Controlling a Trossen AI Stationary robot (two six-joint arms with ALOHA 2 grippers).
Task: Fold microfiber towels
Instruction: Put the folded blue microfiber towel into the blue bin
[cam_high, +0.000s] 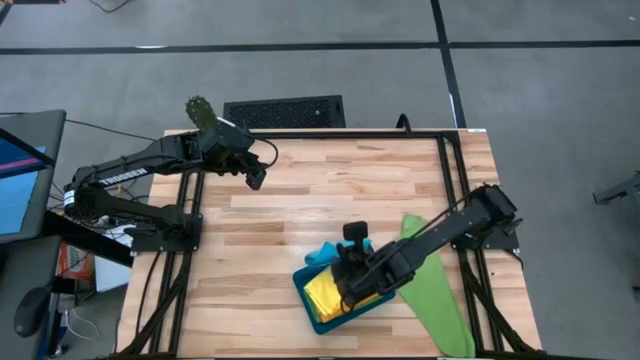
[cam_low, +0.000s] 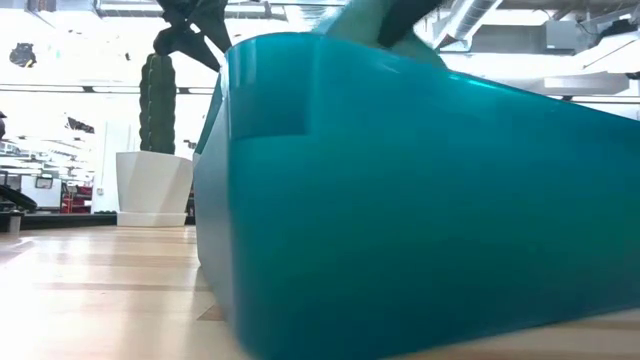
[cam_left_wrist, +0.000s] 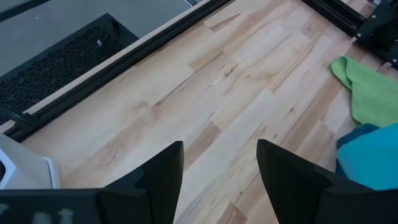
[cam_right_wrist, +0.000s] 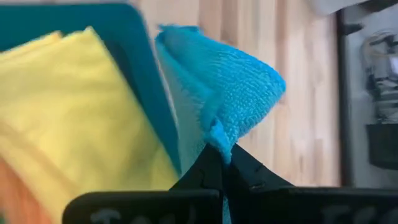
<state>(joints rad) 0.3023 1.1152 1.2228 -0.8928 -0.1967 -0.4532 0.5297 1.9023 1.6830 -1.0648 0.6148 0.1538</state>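
A dark teal tray (cam_high: 312, 312) stands near the table's near edge, with a yellow towel (cam_high: 330, 290) in it. An orange cloth (cam_right_wrist: 9, 193) shows beside the yellow one. A bright blue towel (cam_high: 320, 257) is bunched at the tray's far corner, and my right gripper (cam_right_wrist: 221, 155) is shut on it. A green towel (cam_high: 432, 285) lies flat on the table, partly under the right arm. My left gripper (cam_left_wrist: 221, 180) hangs open over bare wood at the far left, holding nothing. My right gripper pinches a bunched fold of the blue towel (cam_right_wrist: 217, 138) between its two fingertips, slanting down from the table's right side. The cloth puffs out slack beyond the fingers, next to the tray's wall (cam_right_wrist: 144, 87). Whether its lower part rests on the table I cannot tell.
A black frame rail (cam_high: 330, 133) runs along the table's far edge, and more rails run down both sides. Bare wood (cam_high: 330, 190) spans the middle of the table between the arms. In the low view the tray's wall (cam_low: 400, 200) blocks nearly everything.
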